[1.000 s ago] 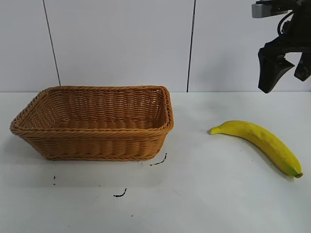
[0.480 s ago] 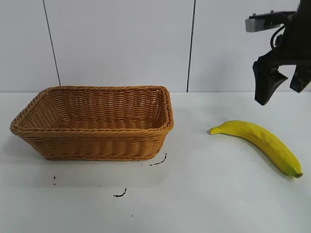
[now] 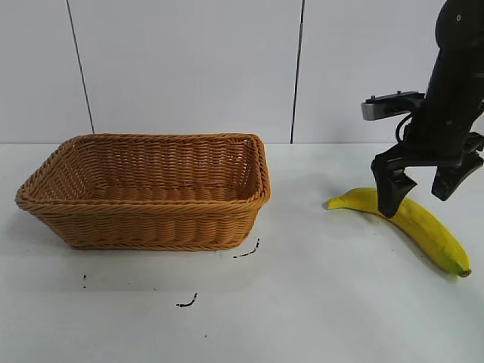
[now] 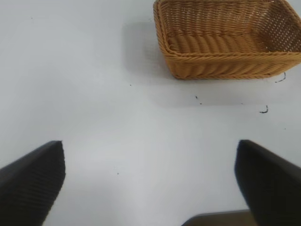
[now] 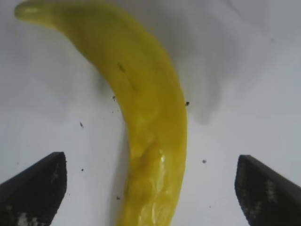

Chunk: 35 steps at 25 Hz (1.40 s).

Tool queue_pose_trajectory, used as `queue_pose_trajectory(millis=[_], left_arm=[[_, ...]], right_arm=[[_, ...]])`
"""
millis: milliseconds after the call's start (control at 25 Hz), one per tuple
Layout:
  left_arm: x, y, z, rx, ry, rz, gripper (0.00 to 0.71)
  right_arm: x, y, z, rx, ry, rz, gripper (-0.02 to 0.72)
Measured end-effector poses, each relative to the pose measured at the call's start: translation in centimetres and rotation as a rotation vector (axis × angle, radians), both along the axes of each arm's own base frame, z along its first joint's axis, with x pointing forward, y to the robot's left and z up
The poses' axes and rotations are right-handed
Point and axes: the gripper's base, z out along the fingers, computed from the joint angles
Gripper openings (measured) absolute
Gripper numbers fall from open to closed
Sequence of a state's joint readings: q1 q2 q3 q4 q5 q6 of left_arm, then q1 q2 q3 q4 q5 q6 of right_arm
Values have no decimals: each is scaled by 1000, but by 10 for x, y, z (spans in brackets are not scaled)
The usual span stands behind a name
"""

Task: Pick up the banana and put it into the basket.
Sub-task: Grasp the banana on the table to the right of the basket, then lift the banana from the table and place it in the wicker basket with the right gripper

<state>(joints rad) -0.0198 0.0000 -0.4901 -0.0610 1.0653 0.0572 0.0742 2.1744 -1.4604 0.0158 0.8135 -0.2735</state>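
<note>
Yellow: the banana (image 3: 408, 221) is lying flat on the white counter (image 3: 318, 302), well to the right of the basket, its curved length running from a tip that points toward the basket down to a dark end nearer the camera.
Wicker: the basket (image 3: 147, 223) is sitting upright on the left half of the counter, tan-orange, with nothing showing inside it.
Right claw: my right claw (image 3: 420, 198) is hanging straight down over the banana's middle, released and spread wide.
Right fingers: one finger (image 3: 390, 190) is standing in front of the banana in the exterior view, the other is reaching down behind it; I am straddling the fruit and not gripping it.
Right wrist view: the banana (image 5: 146, 122) is filling the middle between my two dark fingertips (image 5: 35, 188), with bare counter showing on both sides of it, so neither pad is touching the peel.
Left claw: my left claw (image 4: 150, 183) is parked over bare counter, released, its two dark pads (image 4: 30, 183) far apart at the edges of its own view.
Left wrist view: the basket (image 4: 225, 66) is showing farther off, well apart from that claw.
Marks: a few small black scuffs (image 3: 246, 252) are dotting the counter just in front of the basket.
</note>
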Motion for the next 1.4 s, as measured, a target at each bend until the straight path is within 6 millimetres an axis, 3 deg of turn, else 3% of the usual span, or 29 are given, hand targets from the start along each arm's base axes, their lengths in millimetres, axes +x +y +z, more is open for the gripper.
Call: queue_pose_trajectory(millis=[200,320,400,480,760,880,1200,1400], left_arm=[[0,0,0,0,0,0,695],[0,0,0,0,0,0,695],[0,0,0,0,0,0,695],[0,0,0,0,0,0,695],[0,0,0,0,0,0,695],[0,0,0,0,0,0,695],[0,0,0,0,0,0,695],[0,0,0,0,0,0,695]], right_arm=[[1,0,-9,-1,11,-3,692],[1,0,-10,0,10,-11,626],[1,0,-10,1,10,-22,521],[1,-1,-10,-8,10,-36,310],[3,-3,-3,-41,13,-43,316],[8,-4,18,-45,4,-44,316],[22,0,118,-1,-85,-67,316],[29,4,150,41,-147,-66,316]])
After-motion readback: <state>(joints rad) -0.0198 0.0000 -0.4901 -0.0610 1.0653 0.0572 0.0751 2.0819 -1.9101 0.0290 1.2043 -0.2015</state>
